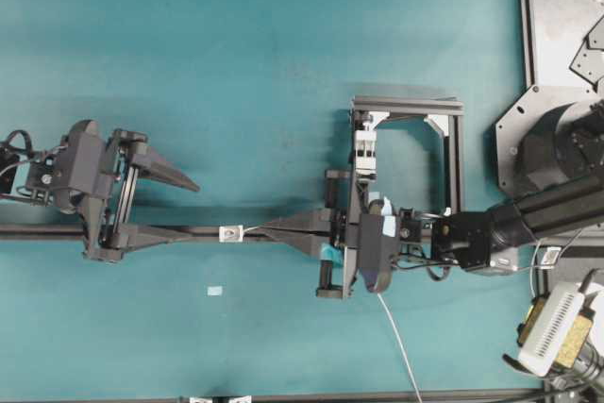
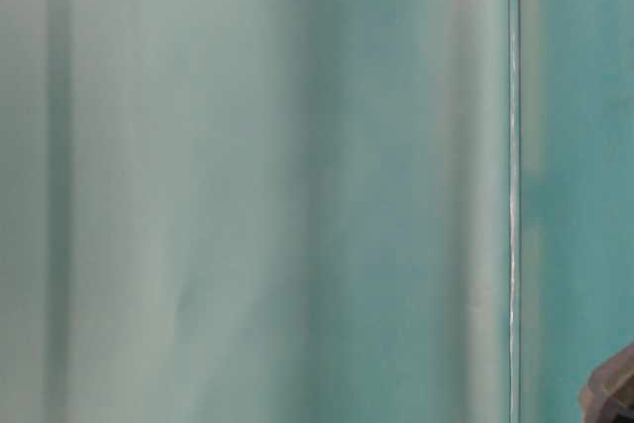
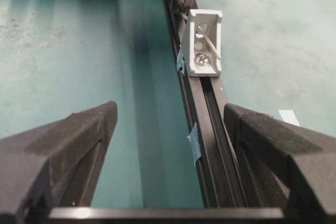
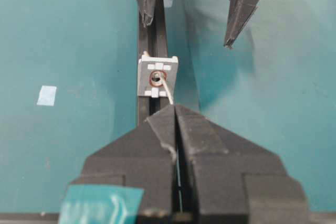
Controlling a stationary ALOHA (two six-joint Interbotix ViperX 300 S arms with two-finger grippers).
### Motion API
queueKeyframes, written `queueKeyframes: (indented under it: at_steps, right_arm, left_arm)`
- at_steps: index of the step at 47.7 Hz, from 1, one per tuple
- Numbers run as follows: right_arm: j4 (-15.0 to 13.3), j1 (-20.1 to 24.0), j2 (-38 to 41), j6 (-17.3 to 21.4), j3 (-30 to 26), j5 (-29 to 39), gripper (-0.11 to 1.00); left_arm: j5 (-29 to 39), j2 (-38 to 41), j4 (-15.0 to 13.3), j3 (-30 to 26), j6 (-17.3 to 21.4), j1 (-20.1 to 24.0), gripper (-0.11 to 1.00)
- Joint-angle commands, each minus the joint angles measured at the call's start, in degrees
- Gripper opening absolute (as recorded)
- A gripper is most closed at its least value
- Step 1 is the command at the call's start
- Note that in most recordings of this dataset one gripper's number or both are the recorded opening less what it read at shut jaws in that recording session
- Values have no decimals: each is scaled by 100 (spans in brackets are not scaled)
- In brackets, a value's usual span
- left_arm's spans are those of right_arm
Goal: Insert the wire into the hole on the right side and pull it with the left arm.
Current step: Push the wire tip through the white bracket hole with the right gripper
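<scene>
The small silver-white bracket [image 1: 230, 232] sits on a black rail, and its hole [image 4: 156, 78] faces my right gripper. That gripper [image 4: 176, 108] is shut on the thin whitish wire [image 4: 167, 90] just right of the bracket [image 4: 156, 77]. The wire runs from its tips into the hole. In the left wrist view the wire's short end [image 3: 212, 48] pokes out of the bracket [image 3: 203, 43] on the near side. My all-black left gripper [image 1: 200, 207] stands open just left of the bracket, one finger [image 3: 278, 145] over the rail, holding nothing. The wire's long tail [image 1: 401, 346] trails toward the front edge.
The black rail [image 1: 38, 231] crosses the teal mat. A black frame with a white-and-grey block [image 1: 365, 150] stands behind the right gripper. A pale tape patch [image 1: 216, 291] lies on the mat, and blue tape [image 3: 194, 142] on the rail. The table-level view is a blur.
</scene>
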Motion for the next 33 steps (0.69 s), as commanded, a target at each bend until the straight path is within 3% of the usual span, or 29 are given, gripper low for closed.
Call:
queueKeyframes:
  at_steps: [1,33]
  right_arm:
    - [-9,-53,-53,-9,-114,-18,1]
    - [-18,-123,9,-255,-387,176,1]
  left_arm:
    - [-26,-123,-9,-53,9,-18,86]
    - [-9,-132,-9,-88,9,-26,86]
